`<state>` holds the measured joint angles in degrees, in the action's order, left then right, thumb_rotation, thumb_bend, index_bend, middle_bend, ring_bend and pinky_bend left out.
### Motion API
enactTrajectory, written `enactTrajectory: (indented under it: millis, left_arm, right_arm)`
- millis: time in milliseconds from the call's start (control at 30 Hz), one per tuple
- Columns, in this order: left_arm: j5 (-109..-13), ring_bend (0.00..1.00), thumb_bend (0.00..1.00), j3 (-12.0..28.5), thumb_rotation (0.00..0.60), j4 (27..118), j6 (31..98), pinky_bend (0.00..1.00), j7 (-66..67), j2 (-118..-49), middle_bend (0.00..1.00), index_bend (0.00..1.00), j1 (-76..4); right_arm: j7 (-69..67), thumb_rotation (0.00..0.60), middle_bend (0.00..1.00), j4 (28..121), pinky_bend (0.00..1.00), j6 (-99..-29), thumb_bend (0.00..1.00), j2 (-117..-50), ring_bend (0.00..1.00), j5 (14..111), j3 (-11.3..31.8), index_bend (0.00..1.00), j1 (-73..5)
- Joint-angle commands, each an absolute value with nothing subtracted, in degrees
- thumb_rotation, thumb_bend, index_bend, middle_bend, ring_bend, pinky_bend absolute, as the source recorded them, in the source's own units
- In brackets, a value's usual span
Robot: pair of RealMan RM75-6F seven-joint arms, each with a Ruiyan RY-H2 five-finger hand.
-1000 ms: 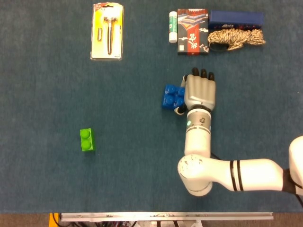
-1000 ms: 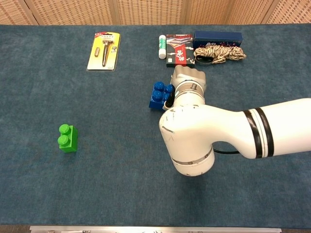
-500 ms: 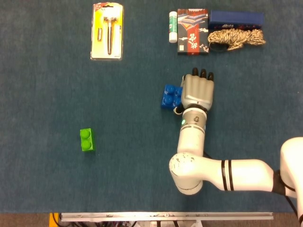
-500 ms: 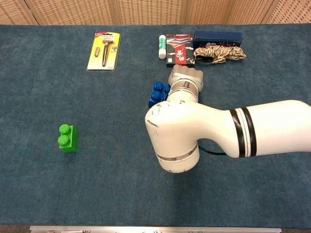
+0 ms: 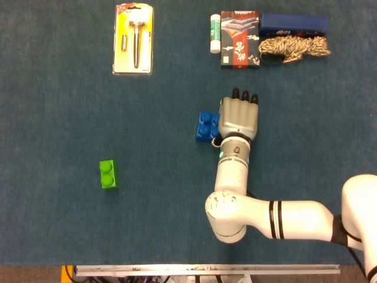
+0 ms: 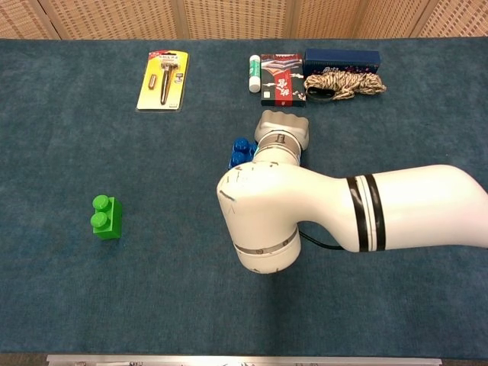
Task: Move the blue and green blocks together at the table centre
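Green block (image 5: pixel 108 174) sits at table's (image 5: pixel 47 106) left-centre, long axis running near-to-far, studs up. Blue block (image 5: pixel 206 126) near centre, touching right hand's (image 5: pixel 238 116) left side; hand palm-down, fingers extended, thumb on block; firm grip cannot be told. Vs 1 s ago: hand and blue block shifted left; green unmoved. Left hand not seen.
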<state>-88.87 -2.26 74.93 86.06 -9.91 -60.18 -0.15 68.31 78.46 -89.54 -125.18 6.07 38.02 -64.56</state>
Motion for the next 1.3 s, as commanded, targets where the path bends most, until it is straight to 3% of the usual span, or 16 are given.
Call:
enactTrajectory:
  millis: [33,300,633,967,1300]
  left_arm:
    - [-88.91,0.28,0.0,-2.28,0.6,74.96,86.05,0.48,-9.83,-60.15,0.37,0.44,-0.15]
    - [-88.9,0.28,0.0,-2.26,0.6,75.11,86.0,0.48,-9.62,-60.12,0.37,0.44,-0.14]
    - [-88.99,0.28,0.0,-2.27,0.6,76.05,85.91,0.48,-9.11,-59.5,0.37,0.44,-0.22]
    - [-88.95,0.28,0.0,-1.77,0.6,78.57,84.99,0.48,-6.91,-58.68,0.37,0.44,-1.26]
    - [-88.2,0.28,0.0,-1.27,0.6,83.63,82.22,0.48,-2.01,-57.39,0.37,0.44,-3.18]
  right_arm:
    - [68.61,0.6,0.08,78.5,0.03,-89.3,0.1,-125.24,0.0,6.17,38.0,0.33,-64.41]
    - [69.51,0.6,0.06,79.3,0.03,-88.42,0.0,-125.23,0.0,6.28,37.93,0.11,-63.65]
    - [71.34,0.6,0.06,88.76,0.03,-91.25,0.0,-120.86,0.0,7.04,37.65,0.08,-61.3]
    - [72.46,0.6,0.09,113.11,0.03,-95.1,0.01,-103.87,0.0,11.85,31.2,0.11,-52.15]
    - [61.72,0.6,0.12,128.76,0.03,-82.08,0.02,-79.99,0.0,23.82,21.28,0.19,-40.76]
